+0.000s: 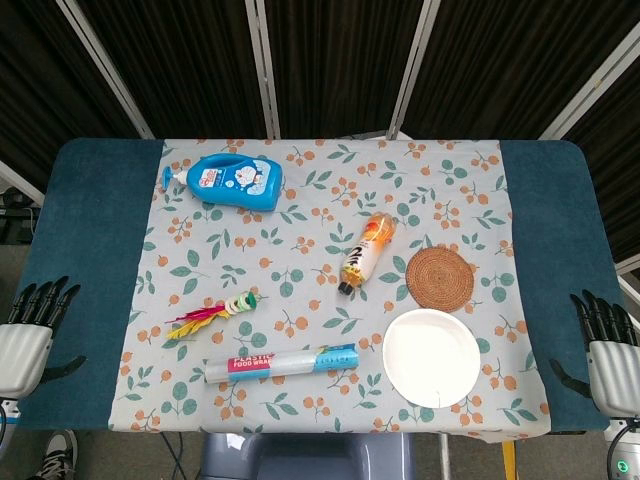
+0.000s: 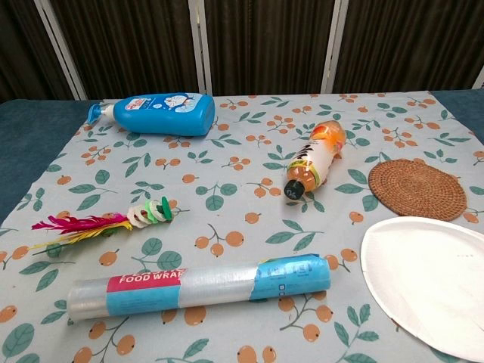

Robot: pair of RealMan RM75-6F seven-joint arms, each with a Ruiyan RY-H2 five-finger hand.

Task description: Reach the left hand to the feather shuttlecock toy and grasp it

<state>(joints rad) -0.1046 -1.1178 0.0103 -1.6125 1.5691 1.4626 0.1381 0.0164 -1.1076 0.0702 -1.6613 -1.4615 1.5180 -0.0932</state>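
The feather shuttlecock toy (image 1: 214, 315) lies flat on the floral cloth at the front left, its red, pink and yellow feathers pointing left and its green and white ring base to the right; the chest view shows the toy (image 2: 106, 222) at mid left. My left hand (image 1: 32, 325) hangs at the table's left edge, well left of the toy, fingers apart and holding nothing. My right hand (image 1: 608, 345) hangs at the right edge, also with its fingers apart and nothing in them. Neither hand appears in the chest view.
A roll of food wrap (image 1: 280, 364) lies just in front of the toy. A blue bottle (image 1: 232, 182) lies at the back left, an orange drink bottle (image 1: 366, 252) in the middle, a woven coaster (image 1: 440, 277) and white paper plate (image 1: 432, 357) to the right.
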